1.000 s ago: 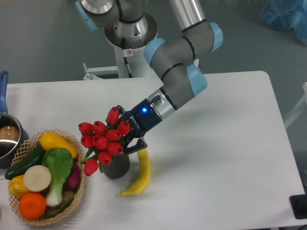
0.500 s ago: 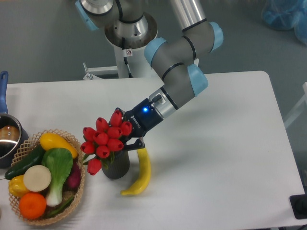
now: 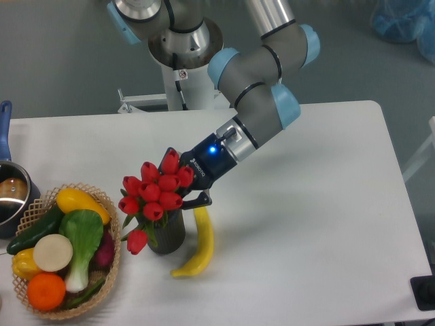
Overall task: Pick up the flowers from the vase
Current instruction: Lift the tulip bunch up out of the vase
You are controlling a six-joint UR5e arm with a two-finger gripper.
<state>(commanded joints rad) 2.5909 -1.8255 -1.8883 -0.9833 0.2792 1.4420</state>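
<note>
The flowers (image 3: 155, 193) had shifted right and up over the past second, and we saw the bunch bunch tighter above the vase (image 3: 166, 234). Our gripper (image 3: 185, 187) had drawn back with them, its fingers pinching the stems just under the buds. The stems seemed partly in the vase's mouth, so we judged the lift only begun. The yellow banana (image 3: 199, 246) lay just beside the vase, at risk if it tipped.
</note>
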